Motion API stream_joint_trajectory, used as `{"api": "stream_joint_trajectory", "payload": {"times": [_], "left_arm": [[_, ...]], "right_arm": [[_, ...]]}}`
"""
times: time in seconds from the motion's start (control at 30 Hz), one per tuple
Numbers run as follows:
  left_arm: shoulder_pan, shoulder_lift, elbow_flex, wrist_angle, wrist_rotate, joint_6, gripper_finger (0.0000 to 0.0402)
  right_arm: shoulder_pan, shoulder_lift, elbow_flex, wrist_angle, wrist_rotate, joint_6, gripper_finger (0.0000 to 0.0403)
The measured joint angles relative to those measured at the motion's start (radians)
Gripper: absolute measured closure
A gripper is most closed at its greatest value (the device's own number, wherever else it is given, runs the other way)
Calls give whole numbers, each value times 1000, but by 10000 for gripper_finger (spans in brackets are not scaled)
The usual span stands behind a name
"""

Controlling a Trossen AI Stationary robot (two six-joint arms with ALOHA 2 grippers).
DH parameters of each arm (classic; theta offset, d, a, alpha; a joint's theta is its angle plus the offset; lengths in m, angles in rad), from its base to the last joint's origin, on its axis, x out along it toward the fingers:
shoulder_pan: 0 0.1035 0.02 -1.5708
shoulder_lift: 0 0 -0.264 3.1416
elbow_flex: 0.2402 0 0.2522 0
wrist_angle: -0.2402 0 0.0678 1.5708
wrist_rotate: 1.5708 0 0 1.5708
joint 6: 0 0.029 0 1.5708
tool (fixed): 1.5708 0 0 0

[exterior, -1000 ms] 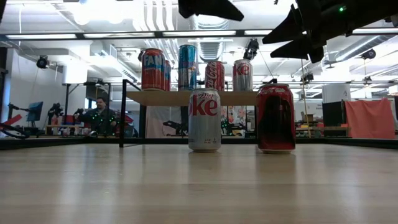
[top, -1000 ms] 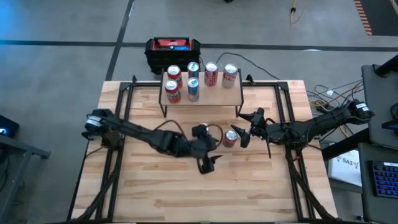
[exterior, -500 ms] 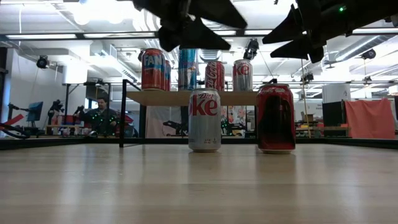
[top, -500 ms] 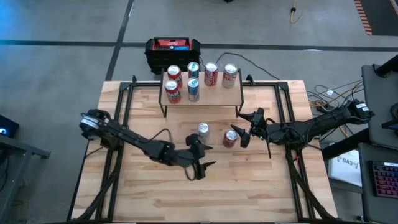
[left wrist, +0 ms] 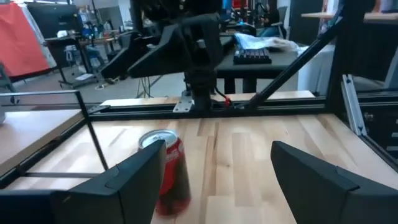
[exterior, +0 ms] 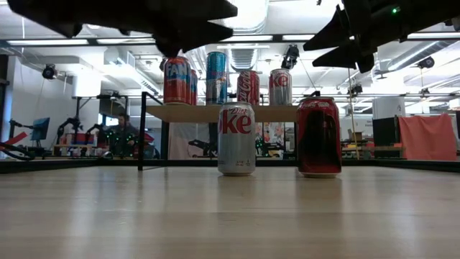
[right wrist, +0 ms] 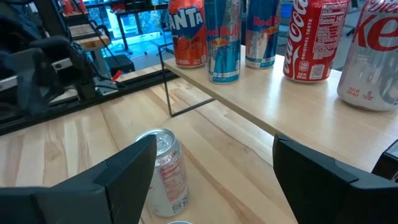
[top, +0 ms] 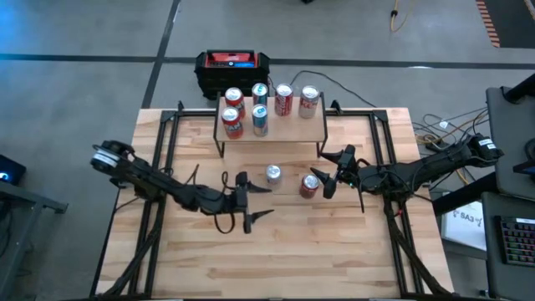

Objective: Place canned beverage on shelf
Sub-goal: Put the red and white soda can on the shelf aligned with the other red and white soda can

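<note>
Since my left gripper (top: 252,201) backed off empty, jaws apart, leaving the silver can (top: 273,174) standing, I'd next bring the open left gripper around that can for the shelf (top: 292,126).

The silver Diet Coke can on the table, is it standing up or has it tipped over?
Standing upright. The silver can rests on its base on the table, lettering vertical, beside the red can; from above its round top shows.

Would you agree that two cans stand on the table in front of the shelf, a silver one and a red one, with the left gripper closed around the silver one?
Not quite: the left gripper is open and holds nothing, apart from the silver can, as the high view shows. The red can and shelf are as you say.
</note>
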Motion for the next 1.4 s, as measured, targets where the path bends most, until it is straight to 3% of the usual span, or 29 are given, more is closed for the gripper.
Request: {"api": "stream_joint_trajectory", "payload": {"times": [0.13, 0.43, 0.77, 1.4], "left_arm": [[12, -17, -71, 47, 1, -17, 127], [98, -5, -270, 418, 41, -19, 127], [151, -5, -264, 356, 25, -19, 127], [153, -4, -225, 240, -2, -100, 127]], "right_arm": [[0, 0, 0, 0, 0, 0, 103], [0, 0, 0, 0, 0, 0, 103], [0, 0, 0, 0, 0, 0, 103], [0, 0, 0, 0, 0, 0, 103]]}}
